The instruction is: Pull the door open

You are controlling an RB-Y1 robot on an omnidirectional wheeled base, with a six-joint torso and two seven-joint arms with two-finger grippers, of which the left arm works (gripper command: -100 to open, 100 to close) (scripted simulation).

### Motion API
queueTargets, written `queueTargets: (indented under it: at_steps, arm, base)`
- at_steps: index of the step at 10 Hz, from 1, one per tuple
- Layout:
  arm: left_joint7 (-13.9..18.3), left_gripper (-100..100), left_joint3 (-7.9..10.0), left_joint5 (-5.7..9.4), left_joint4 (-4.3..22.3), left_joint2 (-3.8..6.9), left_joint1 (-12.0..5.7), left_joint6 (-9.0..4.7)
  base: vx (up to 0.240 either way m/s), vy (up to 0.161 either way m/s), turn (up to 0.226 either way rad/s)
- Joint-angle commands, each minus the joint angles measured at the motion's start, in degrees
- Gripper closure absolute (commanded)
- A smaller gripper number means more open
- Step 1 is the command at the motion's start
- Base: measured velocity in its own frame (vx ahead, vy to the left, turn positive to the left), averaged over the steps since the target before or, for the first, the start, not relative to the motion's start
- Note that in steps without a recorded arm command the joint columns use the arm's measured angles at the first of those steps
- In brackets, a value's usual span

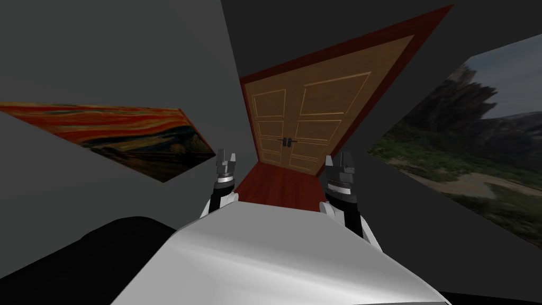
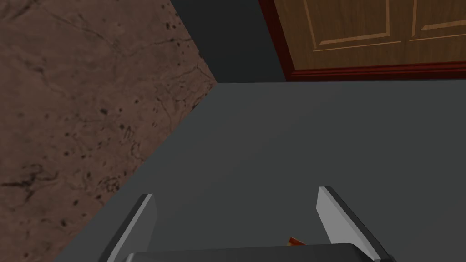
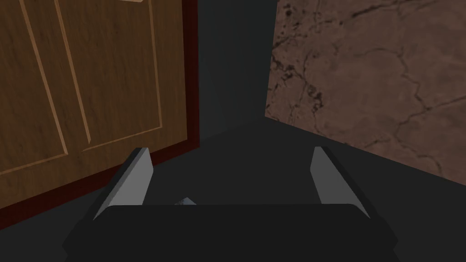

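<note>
Straight ahead, at corridor end, paneled wood double door is noted shut in dark red frame; dark handles at centre seam untouched. Left gripper & right gripper are held low, well short of door, fingers spread, nothing gripped. Walls flanked by orange-red painting & landscape picture. Progress judged nil: approach, handle grasp, pull all left.
</note>
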Motion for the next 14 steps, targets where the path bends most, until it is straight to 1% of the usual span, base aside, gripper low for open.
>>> queueTargets:
  at_steps: [1,6,10,14]
  arm:
    - [0.31,-100,-0.06,0.1,1.61,0.45,-0.87,0.27]
    - [1.46,-100,-0.28,0.48,7.54,1.93,-4.1,1.24]
    - [2.28,-100,-0.44,0.76,11.81,2.91,-6.42,1.95]
    - [3.23,-100,-0.62,1.07,16.73,3.99,-9.1,2.76]
  base:
    - [0.078,-0.026,-0.029]
    - [0.155,-0.039,-0.06]
    - [0.091,-0.04,-0.044]
    - [0.094,-0.026,-0.055]
